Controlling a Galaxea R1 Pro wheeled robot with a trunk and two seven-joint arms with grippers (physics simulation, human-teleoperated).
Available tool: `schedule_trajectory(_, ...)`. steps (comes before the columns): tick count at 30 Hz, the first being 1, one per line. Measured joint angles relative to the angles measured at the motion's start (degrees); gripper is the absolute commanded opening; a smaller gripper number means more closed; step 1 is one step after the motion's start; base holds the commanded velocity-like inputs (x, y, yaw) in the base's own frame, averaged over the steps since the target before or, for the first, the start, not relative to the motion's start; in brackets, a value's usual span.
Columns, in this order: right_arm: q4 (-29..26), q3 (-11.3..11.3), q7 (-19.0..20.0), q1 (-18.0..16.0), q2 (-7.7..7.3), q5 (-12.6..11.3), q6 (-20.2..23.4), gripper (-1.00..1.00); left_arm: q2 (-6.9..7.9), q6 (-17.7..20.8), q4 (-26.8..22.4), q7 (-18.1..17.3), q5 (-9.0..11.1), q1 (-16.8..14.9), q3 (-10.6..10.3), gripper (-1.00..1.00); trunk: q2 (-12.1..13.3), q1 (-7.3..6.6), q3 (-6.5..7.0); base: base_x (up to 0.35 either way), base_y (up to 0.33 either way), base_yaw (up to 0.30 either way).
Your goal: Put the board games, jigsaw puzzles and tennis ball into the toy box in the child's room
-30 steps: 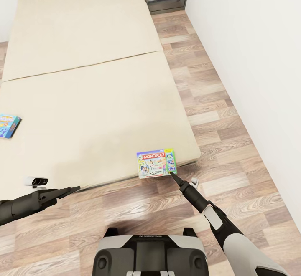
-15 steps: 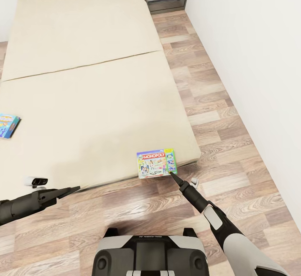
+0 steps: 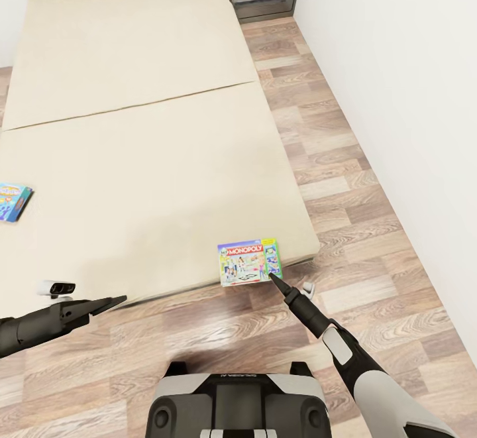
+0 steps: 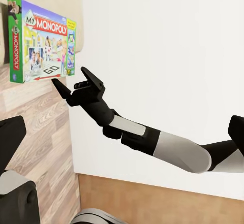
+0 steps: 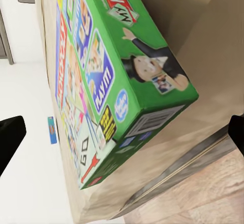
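Jaws apart on the right gripper [image 3: 271,276]; we cannot tell for the left gripper [image 3: 119,301]. We see the bed [image 3: 132,133], Monopoly box [image 3: 249,261] at its near right corner, blue game box [image 3: 13,200] far left.

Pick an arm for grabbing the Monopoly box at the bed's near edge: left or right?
Right. The right gripper sits with open jaws just off the Monopoly box corner, at the bed edge. The left gripper hangs over the floor well to the side, nearer the small blue box.
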Motion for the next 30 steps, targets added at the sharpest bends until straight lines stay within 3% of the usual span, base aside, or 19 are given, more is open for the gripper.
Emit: schedule_trajectory(30,0.0,0.02,0.0,-0.03,0.0,0.0,0.08,1.0,0.0,0.0,0.0,0.0,0.0,-0.01,0.03,1.0,0.0,0.0,0.0,0.023,0.014,0.0)
